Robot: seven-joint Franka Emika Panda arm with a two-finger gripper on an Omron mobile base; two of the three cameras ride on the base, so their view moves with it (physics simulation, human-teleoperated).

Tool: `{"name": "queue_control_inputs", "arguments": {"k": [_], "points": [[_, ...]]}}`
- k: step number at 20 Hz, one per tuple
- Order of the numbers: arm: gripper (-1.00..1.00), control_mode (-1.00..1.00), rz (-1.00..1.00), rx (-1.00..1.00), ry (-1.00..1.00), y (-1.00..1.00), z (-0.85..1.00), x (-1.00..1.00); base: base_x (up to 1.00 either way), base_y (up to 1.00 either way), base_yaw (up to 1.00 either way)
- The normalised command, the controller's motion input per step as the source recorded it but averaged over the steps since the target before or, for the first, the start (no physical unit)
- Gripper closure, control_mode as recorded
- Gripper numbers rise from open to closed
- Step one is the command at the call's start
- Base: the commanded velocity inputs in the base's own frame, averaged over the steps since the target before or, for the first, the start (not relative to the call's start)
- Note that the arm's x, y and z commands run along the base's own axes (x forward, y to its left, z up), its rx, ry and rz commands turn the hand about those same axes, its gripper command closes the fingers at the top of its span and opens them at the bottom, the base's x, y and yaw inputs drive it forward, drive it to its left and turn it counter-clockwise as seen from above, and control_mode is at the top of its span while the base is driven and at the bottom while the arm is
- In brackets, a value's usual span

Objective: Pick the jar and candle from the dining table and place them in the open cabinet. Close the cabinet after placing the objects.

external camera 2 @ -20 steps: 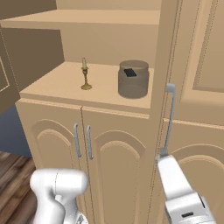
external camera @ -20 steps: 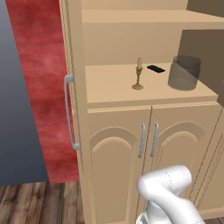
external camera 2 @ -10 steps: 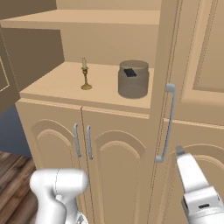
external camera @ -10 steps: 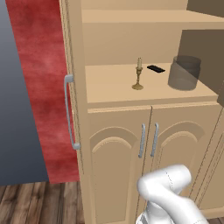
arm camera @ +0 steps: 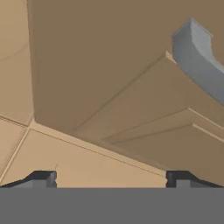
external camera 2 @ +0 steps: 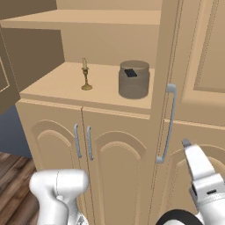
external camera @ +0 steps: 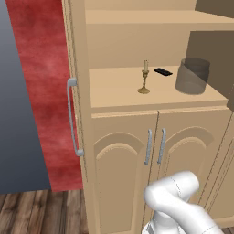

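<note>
Matt tan wooden cabinet (external camera: 123,160), brushed silver metal handles (external camera: 73,118), smoky translucent glass jar (external camera: 193,76), brass-held candle (external camera: 144,78).

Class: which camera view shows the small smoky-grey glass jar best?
The right base view: the small smoky-grey glass jar stands whole near the right end of the tan cabinet shelf. The left base view shows it further off, near the shelf's right end.

Even, flat rendered light, soft shadows, no glare or blur.

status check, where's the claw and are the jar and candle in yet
Claw open, empty, near the open door's handle. Jar and candle on cabinet shelf. Door not yet closed.
</note>
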Motion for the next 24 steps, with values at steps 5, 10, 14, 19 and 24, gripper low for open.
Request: {"name": "queue_control_inputs", "arguments": {"k": [5, 10, 14, 19, 24], "points": [[-1.0, -1.0, 0.01, -0.02, 0.01, 0.34, 0.0, 0.01, 0.0, 0.0, 0.0], [-1.0, -1.0, 0.01, -0.1, 0.09, 0.94, 0.03, 0.06, 0.0, 0.0, 0.0], [-1.0, -1.0, 0.0, -0.12, 0.09, 0.97, 0.12, 0.05, 0.0, 0.0, 0.0], [-1.0, -1.0, -0.02, -0.12, 0.08, 0.98, 0.12, 0.04, 0.0, 0.0, 0.0], [-1.0, -1.0, -0.16, -0.03, 0.1, 0.66, 0.04, 0.56, 0.0, 0.0, 0.0]]}}
